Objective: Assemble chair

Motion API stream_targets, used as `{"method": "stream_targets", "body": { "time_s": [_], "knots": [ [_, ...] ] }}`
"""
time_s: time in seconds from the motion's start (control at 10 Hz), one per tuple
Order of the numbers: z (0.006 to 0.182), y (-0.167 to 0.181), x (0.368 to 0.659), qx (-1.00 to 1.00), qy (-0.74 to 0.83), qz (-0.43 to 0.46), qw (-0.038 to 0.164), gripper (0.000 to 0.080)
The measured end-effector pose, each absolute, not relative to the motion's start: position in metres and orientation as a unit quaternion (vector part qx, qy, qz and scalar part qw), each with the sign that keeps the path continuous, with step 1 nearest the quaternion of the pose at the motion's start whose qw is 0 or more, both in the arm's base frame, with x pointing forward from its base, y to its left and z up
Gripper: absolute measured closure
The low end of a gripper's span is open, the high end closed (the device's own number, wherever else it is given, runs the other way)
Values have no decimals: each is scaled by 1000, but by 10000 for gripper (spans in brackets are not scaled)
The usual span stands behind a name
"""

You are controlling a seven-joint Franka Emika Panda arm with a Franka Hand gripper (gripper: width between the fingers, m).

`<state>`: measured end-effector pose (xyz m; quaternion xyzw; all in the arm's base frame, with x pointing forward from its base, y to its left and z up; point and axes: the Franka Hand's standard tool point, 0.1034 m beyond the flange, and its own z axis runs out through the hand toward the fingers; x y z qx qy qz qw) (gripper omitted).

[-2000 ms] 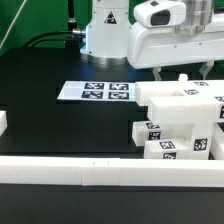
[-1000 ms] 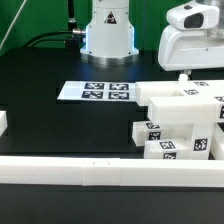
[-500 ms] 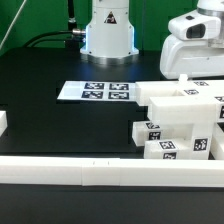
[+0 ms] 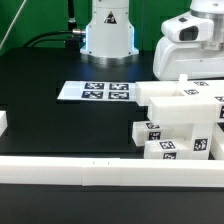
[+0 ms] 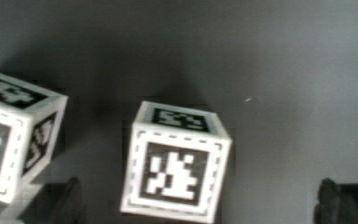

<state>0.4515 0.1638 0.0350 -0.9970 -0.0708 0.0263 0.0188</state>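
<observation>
chair pieces and marker board carry black-and-white square tags.

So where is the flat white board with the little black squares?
The thin flat white marker board lies on the black table, at the exterior view's left of the chunky white plastic chair pieces, in front of the robot's white base.

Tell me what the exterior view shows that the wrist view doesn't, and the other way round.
Only the exterior view: the thin flat white marker board, the long low white border rail, the robot's white base, the cluster of chunky white tagged chair pieces. Only the wrist view: two tagged white blocks' tops close up, the open gripper's dark fingertips wide apart. Both: the black table, tagged chair parts, the gripper.
</observation>
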Motion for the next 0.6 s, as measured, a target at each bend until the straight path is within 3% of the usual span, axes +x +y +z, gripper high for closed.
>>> {"method": "stream_targets", "body": {
  "time_s": [0.6],
  "knots": [
    [32,161,451,-997,-68,28,18,151]
  ]
}}
